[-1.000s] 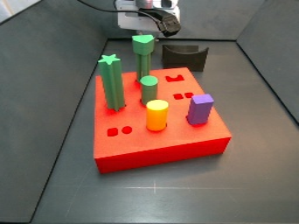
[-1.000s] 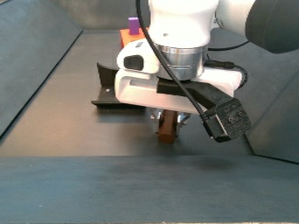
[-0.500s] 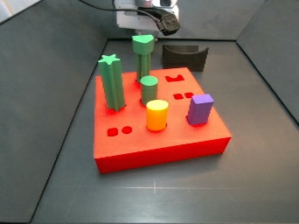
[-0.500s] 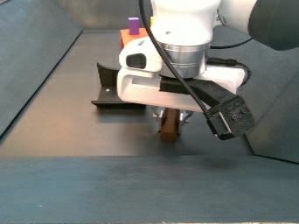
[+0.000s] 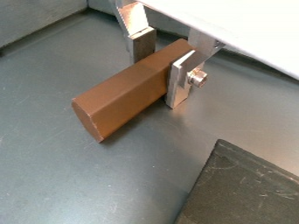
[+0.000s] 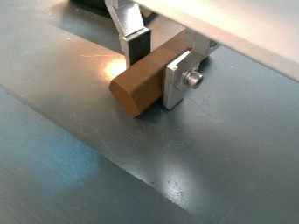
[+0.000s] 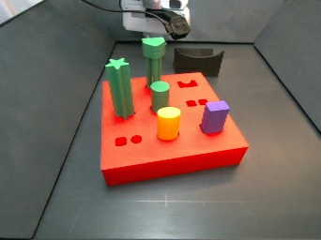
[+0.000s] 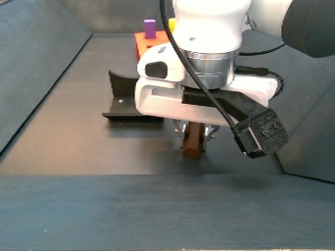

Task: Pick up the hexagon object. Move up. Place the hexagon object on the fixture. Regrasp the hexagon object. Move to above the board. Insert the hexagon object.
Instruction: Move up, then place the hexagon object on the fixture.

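The hexagon object [image 5: 117, 101] is a brown bar with a many-sided end face. It lies lengthwise between the fingers, low over the grey floor [image 5: 47, 166], and shows in both wrist views [image 6: 146, 74]. The gripper [image 5: 162, 63] has its jaws closed on the bar: one silver finger [image 5: 140, 42] is against the far side and the other finger [image 5: 181, 79] is flat against the near side. Most of the bar sticks out past the pads toward the camera. In a side view the bar's end [image 8: 194, 147] shows directly under the white hand, with the gripper [image 8: 194, 135] pointing straight down. I cannot tell whether the bar rests on the floor or is just clear of it. The fixture [image 8: 120, 98] stands on the floor just beside the gripper and apart from the bar. In a side view the gripper [image 7: 157, 21] is behind the board [image 7: 175, 155], near the fixture [image 7: 201, 61]. Upright on the board stand a green star-topped post [image 7: 119, 89], a tall green post with a three-cornered top [image 7: 153, 58], a short green cylinder [image 7: 160, 94], an orange cylinder [image 7: 168, 124] and a purple block [image 7: 216, 116].
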You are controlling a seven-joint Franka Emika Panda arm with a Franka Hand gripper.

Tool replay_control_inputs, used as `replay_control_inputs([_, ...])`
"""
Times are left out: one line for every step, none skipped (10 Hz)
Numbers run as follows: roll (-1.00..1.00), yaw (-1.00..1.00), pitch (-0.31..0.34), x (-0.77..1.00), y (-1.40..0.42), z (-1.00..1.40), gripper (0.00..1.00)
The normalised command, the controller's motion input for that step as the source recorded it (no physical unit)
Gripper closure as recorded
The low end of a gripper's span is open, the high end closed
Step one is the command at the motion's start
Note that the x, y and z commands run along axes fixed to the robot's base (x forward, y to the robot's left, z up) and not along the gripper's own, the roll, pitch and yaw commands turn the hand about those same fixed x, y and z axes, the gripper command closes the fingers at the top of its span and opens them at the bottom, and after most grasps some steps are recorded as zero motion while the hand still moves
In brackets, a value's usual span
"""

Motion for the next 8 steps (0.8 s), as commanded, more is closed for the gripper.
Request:
replay_control_inputs([0.0, 0.0, 0.0, 0.0, 0.0, 0.83, 1.0])
replay_control_inputs([0.0, -0.01, 0.001, 0.0, 0.0, 0.83, 1.0])
replay_control_inputs([0.02, -0.02, 0.025, -0.04, 0.0, 0.68, 1.0])
replay_control_inputs([0.03, -0.02, 0.03, -0.04, 0.0, 0.6, 1.0])
replay_control_inputs([0.05, -0.02, 0.054, -0.02, 0.0, 0.41, 1.0])
replay_control_inputs([0.07, -0.02, 0.077, -0.02, 0.0, 0.23, 1.0])
replay_control_inputs([0.0, 0.0, 0.0, 0.0, 0.0, 1.0, 1.0])
replay_control_inputs([0.0, 0.01, 0.001, 0.0, 0.0, 1.0, 1.0])
